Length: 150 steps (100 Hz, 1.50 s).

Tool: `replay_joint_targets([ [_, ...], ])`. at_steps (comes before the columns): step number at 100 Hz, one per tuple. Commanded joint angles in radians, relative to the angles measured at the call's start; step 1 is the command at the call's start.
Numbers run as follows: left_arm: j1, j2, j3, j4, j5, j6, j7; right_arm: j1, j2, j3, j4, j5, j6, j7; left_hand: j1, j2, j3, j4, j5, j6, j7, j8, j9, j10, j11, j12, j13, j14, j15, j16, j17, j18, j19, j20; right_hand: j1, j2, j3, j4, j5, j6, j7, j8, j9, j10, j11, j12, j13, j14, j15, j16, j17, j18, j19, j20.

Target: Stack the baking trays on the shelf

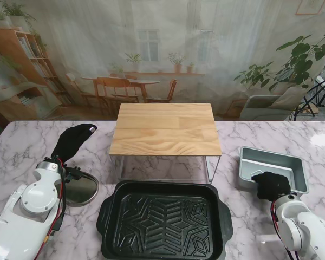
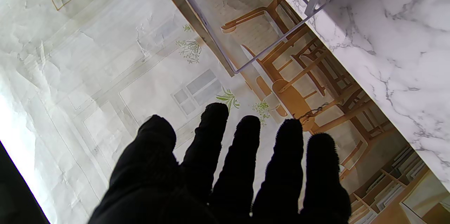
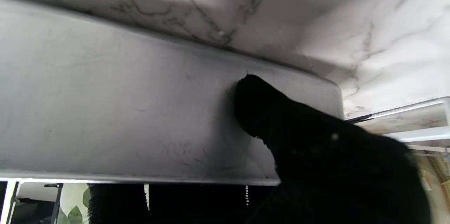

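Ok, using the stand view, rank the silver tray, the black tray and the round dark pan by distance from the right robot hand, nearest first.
1. Silver tray: under the right robot hand, which grips its near edge.
2. Black tray: centre, nearer to me than the shelf.
3. Round dark pan: far left, beside the left arm.

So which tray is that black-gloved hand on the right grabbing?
Start at the wooden-topped wire shelf in the middle of the marble table. To its right sits a small silver rectangular metal tray, with the right hand on its near rim. Unlike the big black patterned baking tray in front, it is plain, shiny and smaller.
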Motion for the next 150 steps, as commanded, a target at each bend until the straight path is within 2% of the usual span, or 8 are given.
replay_joint_targets([
  [1,-0.002,-0.003,0.003,0.005,0.0,-0.003,-0.01,-0.022,0.0,0.007,-0.005,-0.007,-0.008,-0.008,0.02,0.026,-0.012,-0.018,0.016,-0.027,0.01,0.005,0.031,-0.006,0.015,0.008,0.01,-0.002,0.024,0.008,-0.002,-0.041,0.021,-0.013,0.133,0.122,0.137,0.042,0.296,-0.066,0.257,0.117,0.027,0.023,0.047,0.016,0.068,0.036,0.141,0.034,0.074,0.002,0.185,0.03],
  [47,-0.002,-0.004,0.003,0.007,-0.002,-0.009,-0.008,-0.071,-0.008,0.079,-0.08,-0.015,-0.092,-0.077,0.016,0.03,-0.012,-0.019,0.015,-0.023,0.008,0.002,0.029,-0.003,0.015,0.008,0.009,-0.001,0.024,0.008,-0.004,-0.044,0.017,-0.016,0.146,0.099,0.157,0.029,0.329,-0.032,0.258,0.154,0.042,0.045,0.105,0.026,0.112,0.038,0.186,0.059,0.115,0.018,0.218,0.043],
  [78,-0.002,-0.004,0.003,0.009,-0.003,-0.012,-0.006,-0.131,-0.014,0.148,-0.163,-0.036,-0.155,-0.123,0.014,0.031,-0.013,-0.019,0.016,-0.024,0.009,0.001,0.031,-0.003,0.016,0.008,0.009,0.0,0.024,0.008,-0.004,-0.045,0.016,-0.017,0.143,0.095,0.165,0.027,0.351,-0.027,0.282,0.187,0.046,0.049,0.139,0.036,0.126,0.03,0.214,0.072,0.133,0.015,0.23,0.051],
  [109,-0.002,-0.005,0.001,0.01,-0.003,-0.017,-0.004,-0.204,-0.019,0.203,-0.282,-0.046,-0.204,-0.093,0.013,0.031,-0.013,-0.02,0.017,-0.026,0.01,0.001,0.031,-0.002,0.016,0.009,0.01,-0.001,0.025,0.009,-0.003,-0.047,0.016,-0.018,0.149,0.089,0.165,0.024,0.348,-0.021,0.271,0.201,0.049,0.059,0.145,0.036,0.126,0.035,0.239,0.08,0.146,0.024,0.24,0.057],
  [150,-0.003,-0.005,-0.002,0.013,-0.001,-0.025,0.0,-0.384,-0.032,0.282,-0.493,-0.047,-0.283,-0.043,0.009,0.033,-0.014,-0.021,0.018,-0.025,0.009,-0.001,0.032,-0.004,0.017,0.009,0.01,-0.001,0.025,0.009,-0.003,-0.048,0.015,-0.019,0.157,0.082,0.16,0.019,0.346,-0.014,0.256,0.209,0.051,0.067,0.14,0.039,0.124,0.039,0.252,0.078,0.154,0.03,0.243,0.059],
])
